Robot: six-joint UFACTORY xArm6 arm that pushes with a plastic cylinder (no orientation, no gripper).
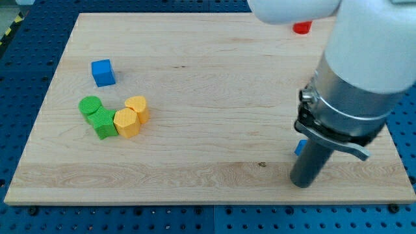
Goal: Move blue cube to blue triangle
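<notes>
The blue cube (103, 72) sits on the wooden board near the view's upper left. A small piece of a blue block (300, 147), its shape not clear, shows at the view's right, mostly hidden behind the rod. My tip (301, 182) rests on the board at the lower right, just below that blue piece and far to the right of the blue cube.
A green cylinder (90, 106) and a green block (103, 123) touch a yellow hexagonal block (125, 123) and a yellow heart-shaped block left of centre. A red block (301, 27) lies at the top edge, partly hidden by the arm. The board's edge (208, 200) runs along the bottom.
</notes>
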